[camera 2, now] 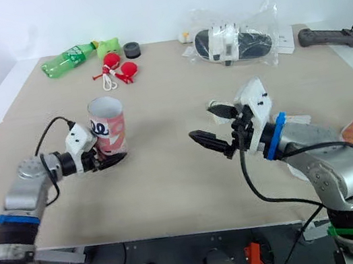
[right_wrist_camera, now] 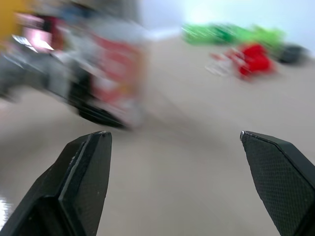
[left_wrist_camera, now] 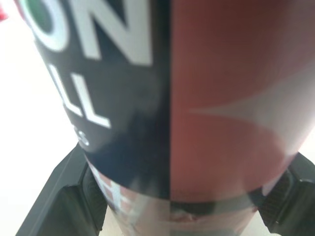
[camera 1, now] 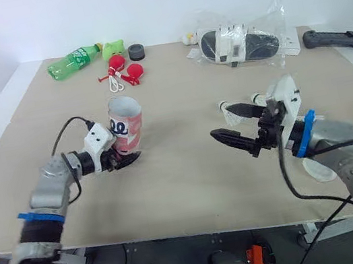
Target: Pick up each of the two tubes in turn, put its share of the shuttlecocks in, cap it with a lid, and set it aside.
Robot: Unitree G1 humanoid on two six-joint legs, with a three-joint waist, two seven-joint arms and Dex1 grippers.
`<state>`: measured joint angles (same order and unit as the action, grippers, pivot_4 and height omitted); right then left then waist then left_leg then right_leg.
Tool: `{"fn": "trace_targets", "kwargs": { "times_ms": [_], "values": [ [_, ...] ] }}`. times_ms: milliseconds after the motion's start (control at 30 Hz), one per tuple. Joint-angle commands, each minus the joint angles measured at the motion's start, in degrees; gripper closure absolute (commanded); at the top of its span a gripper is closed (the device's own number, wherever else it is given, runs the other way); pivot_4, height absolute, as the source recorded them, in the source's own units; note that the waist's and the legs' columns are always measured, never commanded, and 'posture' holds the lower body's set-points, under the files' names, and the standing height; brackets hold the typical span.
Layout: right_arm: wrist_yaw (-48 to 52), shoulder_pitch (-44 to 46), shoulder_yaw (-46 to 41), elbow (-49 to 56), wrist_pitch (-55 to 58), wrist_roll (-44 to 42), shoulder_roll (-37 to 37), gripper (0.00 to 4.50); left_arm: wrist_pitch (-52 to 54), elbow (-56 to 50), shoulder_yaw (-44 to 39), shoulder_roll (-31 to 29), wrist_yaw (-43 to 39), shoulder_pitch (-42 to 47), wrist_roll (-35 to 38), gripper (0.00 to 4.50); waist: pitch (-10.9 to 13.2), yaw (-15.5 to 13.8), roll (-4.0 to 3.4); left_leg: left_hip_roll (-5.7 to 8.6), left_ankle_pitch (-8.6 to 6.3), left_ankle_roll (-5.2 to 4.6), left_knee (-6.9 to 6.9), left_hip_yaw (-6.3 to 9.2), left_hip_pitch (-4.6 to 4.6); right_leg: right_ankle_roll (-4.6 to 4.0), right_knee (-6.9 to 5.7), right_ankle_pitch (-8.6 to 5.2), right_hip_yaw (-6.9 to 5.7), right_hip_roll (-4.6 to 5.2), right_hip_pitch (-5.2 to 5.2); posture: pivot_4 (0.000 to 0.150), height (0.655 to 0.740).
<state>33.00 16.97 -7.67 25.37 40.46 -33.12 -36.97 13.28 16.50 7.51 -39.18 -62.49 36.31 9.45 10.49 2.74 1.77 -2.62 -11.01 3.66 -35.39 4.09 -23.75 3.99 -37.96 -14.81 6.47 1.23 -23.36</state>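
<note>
Tube (camera 1: 127, 123) stands upright, mouth up, base in left claw (camera 1: 125, 159).

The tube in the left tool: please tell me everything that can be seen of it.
The tube is a short cylinder that looks like cardboard, printed in pink-red and white, with a dark band carrying large white letters. Its top is open, with no lid on it, and what is inside cannot be seen. It stands about upright on the left part of the beige table. The left tool grips its lower part, with one black finger pressed on each side. Nothing else touches it.
</note>
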Motion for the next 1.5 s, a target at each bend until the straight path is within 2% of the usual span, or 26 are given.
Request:
{"fn": "trace_targets", "kwargs": {
  "times_ms": [33, 167, 333, 867, 933, 1033, 1100, 1133, 1167, 1200, 1267, 1300, 1333, 1433, 1500],
  "values": [
    [-7.3, -1.2, 2.8, -0.2, -3.9, 7.5, 3.6, 0.00, 1.6, -3.2, 3.3, -2.4, -5.8, 3.2, -1.8, 1.41, 0.0, 0.0, -0.02, 0.00, 0.00, 0.00, 0.00, -0.01, 0.00, 0.00, 0.00, 0.00, 0.01, 0.01, -0.01, 0.150, 0.7400],
    [-17.0, -1.1, 7.2, -3.9, -7.7, 18.1, 9.0, 0.00, 5.0, -6.6, 6.7, -4.0, -10.9, 5.1, -2.4, 1.41, 0.0, 0.1, -0.02, -0.01, 0.00, 0.00, -0.01, 0.00, -0.04, 0.00, -0.01, 0.00, 0.01, -0.01, -0.06, 0.150, 0.7400],
    [-25.0, 2.5, 7.8, -11.6, -9.6, 24.5, 15.5, 0.00, 8.2, -10.1, 9.8, -4.8, -14.4, 4.7, -3.1, 1.41, 0.0, 0.2, -0.04, -0.02, 0.00, 0.00, -0.01, 0.00, -0.13, -0.02, -0.04, 0.00, 0.01, -0.03, -0.16, 0.150, 0.7400],
    [-30.9, 15.4, 8.6, -35.5, -18.7, 31.7, 26.5, 0.00, 17.2, -15.9, 14.1, -6.3, -15.3, 7.7, -7.8, 1.41, 0.0, 0.6, -0.05, -0.05, 0.00, -0.01, -0.01, 0.01, -0.10, -0.08, -0.11, 0.01, 0.00, -0.07, -0.15, 0.150, 0.7400],
    [-32.2, 17.0, 7.9, -38.9, -20.1, 32.0, 27.3, 0.00, 18.1, -16.6, 14.4, -6.4, -15.4, 7.8, -8.1, 1.41, 0.0, 0.6, -0.05, -0.05, 0.00, -0.01, 0.00, 0.02, -0.10, -0.31, -0.12, 0.15, 0.00, -0.07, -0.15, 0.150, 0.7400],
    [-33.4, 18.5, 7.4, -42.5, -22.2, 32.5, 28.0, 0.83, 18.7, -17.1, 14.8, -6.6, -15.6, 7.8, -8.4, 1.41, 0.0, 1.0, -0.06, -0.05, 0.00, -0.01, 0.00, 0.02, -0.09, -0.36, -0.13, 0.17, 0.00, -0.07, -0.15, 0.150, 0.7400],
    [-32.8, 19.1, 8.2, -44.4, -24.6, 33.1, 28.1, 1.77, 19.2, -17.3, 14.9, -6.3, -15.6, 7.6, -8.4, 1.41, 0.0, 1.2, -0.06, -0.05, 0.00, -0.01, 0.00, 0.02, -0.09, -0.36, -0.13, 0.17, 0.00, -0.06, -0.14, 0.150, 0.7400],
    [-32.6, 19.1, 8.4, -44.9, -25.2, 33.2, 28.2, 1.87, 19.4, -17.4, 14.9, -6.2, -15.6, 7.6, -8.4, 1.41, 0.0, 1.3, -0.06, -0.05, 0.00, -0.01, 0.00, 0.02, -0.09, -0.35, -0.13, 0.17, 0.00, -0.06, -0.14, 0.150, 0.7400],
    [-32.3, 19.1, 8.5, -45.1, -26.0, 33.3, 28.2, 2.63, 19.2, -17.3, 15.1, -6.1, -15.6, 7.6, -8.6, 1.41, 0.0, 1.4, -0.06, -0.05, 0.00, -0.01, 0.00, 0.02, -0.09, -0.35, -0.13, 0.17, 0.00, -0.06, -0.13, 0.150, 0.7400],
    [-32.2, 19.0, 8.3, -45.0, -26.5, 33.3, 28.2, 2.70, 19.1, -17.2, 15.1, -6.0, -15.5, 7.6, -8.7, 1.41, 0.0, 1.5, -0.07, -0.04, 0.00, -0.01, 0.00, 0.02, -0.09, -0.35, -0.13, 0.17, 0.00, -0.06, -0.13, 0.150, 0.7400],
    [-31.8, 18.8, 8.0, -44.8, -27.0, 33.4, 27.9, 3.52, 19.0, -16.9, 15.3, -5.8, -15.5, 7.7, -9.0, 1.41, 0.0, 1.6, -0.07, -0.04, 0.00, -0.01, 0.00, 0.02, -0.07, -0.36, -0.14, 0.17, 0.00, -0.06, -0.12, 0.150, 0.7400],
    [-31.4, 18.5, 7.8, -44.4, -27.8, 33.2, 27.5, 4.09, 19.1, -16.9, 15.2, -5.7, -15.5, 7.7, -9.0, 1.41, 0.0, 1.6, -0.07, -0.04, 0.00, -0.01, 0.00, 0.03, -0.07, -0.35, -0.15, 0.17, 0.00, -0.06, -0.12, 0.150, 0.7400],
    [-30.8, 18.3, 7.6, -43.8, -28.3, 33.0, 27.1, 4.43, 19.1, -16.8, 15.3, -5.6, -15.5, 7.6, -9.0, 1.41, 0.0, 1.6, -0.07, -0.04, 0.00, -0.01, -0.01, 0.03, -0.06, -0.35, -0.16, 0.16, 0.00, -0.06, -0.12, 0.150, 0.7400],
    [-27.4, 17.2, 7.3, -40.5, -29.2, 32.1, 24.9, 4.43, 19.1, -16.6, 15.3, -5.3, -15.4, 7.7, -9.1, 1.41, 0.0, 1.6, -0.07, -0.04, 0.00, -0.01, -0.03, 0.03, -0.05, -0.34, -0.16, 0.16, 0.00, -0.06, -0.09, 0.150, 0.7400],
    [-20.4, 16.5, 7.5, -35.5, -29.3, 29.4, 22.0, 4.43, 19.0, -16.2, 15.4, -5.1, -15.4, 7.7, -9.2, 1.41, 0.0, 1.5, -0.10, -0.03, 0.00, -0.02, -0.02, 0.04, -0.05, -0.34, -0.16, 0.16, 0.00, -0.05, -0.08, 0.150, 0.7400]
  ]
}}
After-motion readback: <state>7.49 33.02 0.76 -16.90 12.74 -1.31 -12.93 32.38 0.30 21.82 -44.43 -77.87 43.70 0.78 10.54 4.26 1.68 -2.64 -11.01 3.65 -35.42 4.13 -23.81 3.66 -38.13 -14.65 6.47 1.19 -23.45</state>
